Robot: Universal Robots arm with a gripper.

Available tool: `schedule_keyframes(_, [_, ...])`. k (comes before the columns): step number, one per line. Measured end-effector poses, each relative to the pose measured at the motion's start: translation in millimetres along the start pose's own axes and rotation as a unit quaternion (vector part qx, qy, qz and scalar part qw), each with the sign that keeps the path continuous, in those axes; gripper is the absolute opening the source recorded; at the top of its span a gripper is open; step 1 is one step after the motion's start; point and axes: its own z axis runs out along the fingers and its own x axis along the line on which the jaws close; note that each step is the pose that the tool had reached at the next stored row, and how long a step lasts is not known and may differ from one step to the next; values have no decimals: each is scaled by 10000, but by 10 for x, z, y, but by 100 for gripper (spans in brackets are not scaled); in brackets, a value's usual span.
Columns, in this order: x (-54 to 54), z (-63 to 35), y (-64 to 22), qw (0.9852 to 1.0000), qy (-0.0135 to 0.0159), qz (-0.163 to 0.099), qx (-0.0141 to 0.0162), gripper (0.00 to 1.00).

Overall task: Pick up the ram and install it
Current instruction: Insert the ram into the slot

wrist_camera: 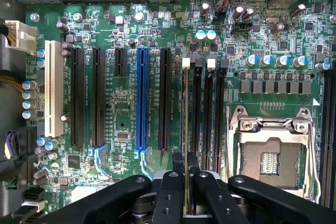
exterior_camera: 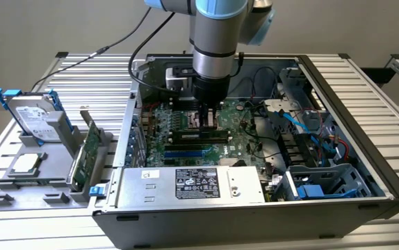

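The arm reached straight down into the open computer case [exterior_camera: 338,130] that lay on the slatted worktop [exterior_camera: 387,94], with its pincer [exterior_camera: 210,119] low over the motherboard [exterior_camera: 185,140]. In the wrist view the pincer [wrist_camera: 185,182] was closed on the ram [wrist_camera: 186,129], gripping it from both sides near its middle. The stick was seen edge-on there, a thin line running away from the fingers [wrist_camera: 169,192] along the memory slots [wrist_camera: 207,108], and it sat in line with the first of those slots, the one with a white latch [wrist_camera: 185,62] at its far end. Whether the ram was fully seated in the slot or only resting in it could not be told.

Beside the memory slots, on the side away from the expansion slots, lay the open processor socket [wrist_camera: 273,156] with its metal frame. On the other side ran a blue expansion slot [wrist_camera: 141,98], several black ones, and a white one [wrist_camera: 53,87].

In the exterior view a power supply [exterior_camera: 192,183] with a printed label filled the near side of the case, and a blue drive cage [exterior_camera: 324,182] sat at the near right corner. On the worktop to the exterior view's left of the case stood a grey holder [exterior_camera: 39,182] carrying a hard drive [exterior_camera: 36,117] in a blue bracket, an upright green expansion card [exterior_camera: 85,156], and a processor chip [exterior_camera: 24,163] lying flat.
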Motion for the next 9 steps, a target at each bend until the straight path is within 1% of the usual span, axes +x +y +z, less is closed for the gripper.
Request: schedule_keyframes(9, [-6,22,-1,10000,-1,26,-2,14])
